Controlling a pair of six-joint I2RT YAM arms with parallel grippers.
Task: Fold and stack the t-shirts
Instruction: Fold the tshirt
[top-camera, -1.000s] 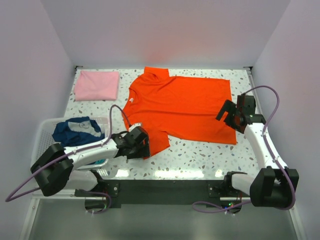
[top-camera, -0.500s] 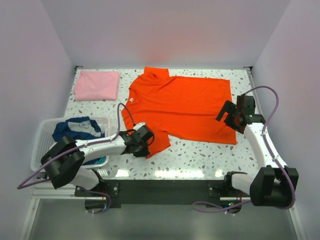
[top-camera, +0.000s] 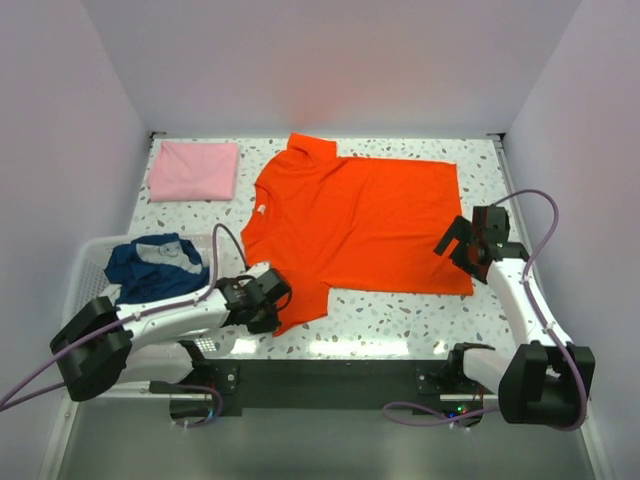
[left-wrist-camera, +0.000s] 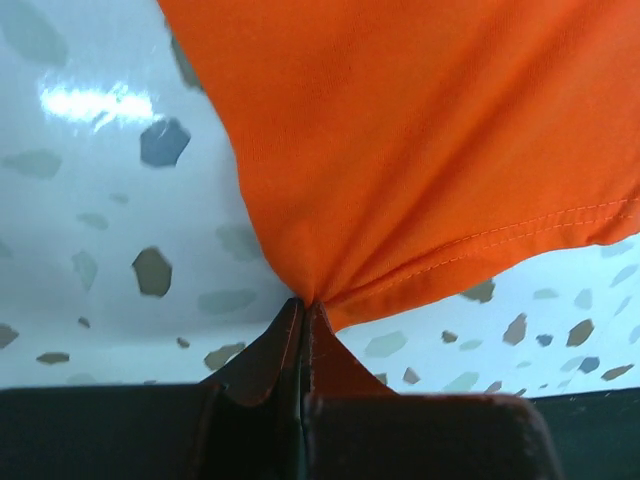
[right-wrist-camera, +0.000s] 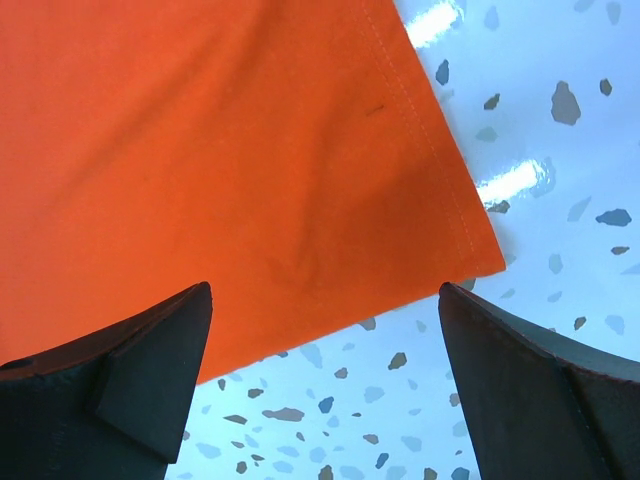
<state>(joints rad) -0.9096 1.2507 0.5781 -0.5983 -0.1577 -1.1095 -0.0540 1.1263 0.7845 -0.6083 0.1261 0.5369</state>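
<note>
Orange-red t-shirt (top-camera: 360, 215) lies flat; left fingers (left-wrist-camera: 262, 362) pinch its sleeve, right fingers (right-wrist-camera: 125, 380) stand apart.

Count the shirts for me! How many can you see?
3. The orange t-shirt lies spread out in the middle, the pink t-shirt sits folded in the far left corner, and the dark blue t-shirt is bunched in the white basket. More may hide beneath it.
</note>
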